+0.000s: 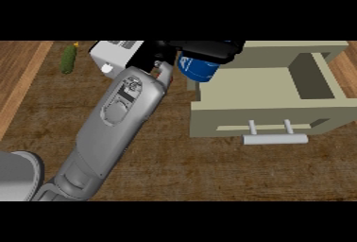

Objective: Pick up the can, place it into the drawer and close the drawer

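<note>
Blue can (199, 70) is held in the left hand (206, 48), black fingers curled round its upper part and hiding the top. Can is off the wooden counter (209, 170), at the back left corner of the beige drawer (265, 113), overlapping the left wall; whether it is inside cannot be told. Drawer is pulled open, with its pale bar handle (274, 139) facing the robot. Grey forearm (118, 118) runs diagonally up from the lower left. White box-shaped object (115, 53) sits just left of the hand, and a green cucumber (68, 59) lies further left. Right hand does not show.
</note>
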Controlling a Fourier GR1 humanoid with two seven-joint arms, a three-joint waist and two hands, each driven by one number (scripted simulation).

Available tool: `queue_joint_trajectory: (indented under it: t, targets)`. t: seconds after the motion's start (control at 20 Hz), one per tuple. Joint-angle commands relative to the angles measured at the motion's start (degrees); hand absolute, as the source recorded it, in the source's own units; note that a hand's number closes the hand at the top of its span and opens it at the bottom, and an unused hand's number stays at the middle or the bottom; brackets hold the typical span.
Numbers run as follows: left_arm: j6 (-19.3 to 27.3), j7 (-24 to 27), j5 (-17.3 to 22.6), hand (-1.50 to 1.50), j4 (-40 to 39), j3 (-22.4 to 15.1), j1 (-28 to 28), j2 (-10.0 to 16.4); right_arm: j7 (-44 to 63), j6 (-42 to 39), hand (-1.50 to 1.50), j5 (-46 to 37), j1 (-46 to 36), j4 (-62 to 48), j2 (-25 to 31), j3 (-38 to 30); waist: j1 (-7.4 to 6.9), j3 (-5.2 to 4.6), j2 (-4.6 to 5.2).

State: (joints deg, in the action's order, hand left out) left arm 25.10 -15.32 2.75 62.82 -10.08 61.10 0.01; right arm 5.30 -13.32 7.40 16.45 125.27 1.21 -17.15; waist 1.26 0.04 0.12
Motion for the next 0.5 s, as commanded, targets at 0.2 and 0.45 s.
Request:
queue_joint_trajectory:
  t: [0.2, 0.45]
  targets:
    - [3.9, 1.7, 4.1, 1.5, -14.8, -1.2, 13.5, 0.0, -3.7, -1.1, -1.5, -1.7, 1.0, -2.8, -0.8, 0.3, 0.77, 0.03, 0.21]
    - [9.4, 1.8, 10.9, 1.5, -20.5, -7.2, 17.9, 0.0, 1.6, -0.5, -1.5, 0.5, -2.3, -0.6, 0.9, 0.0, 1.74, 0.04, 0.31]
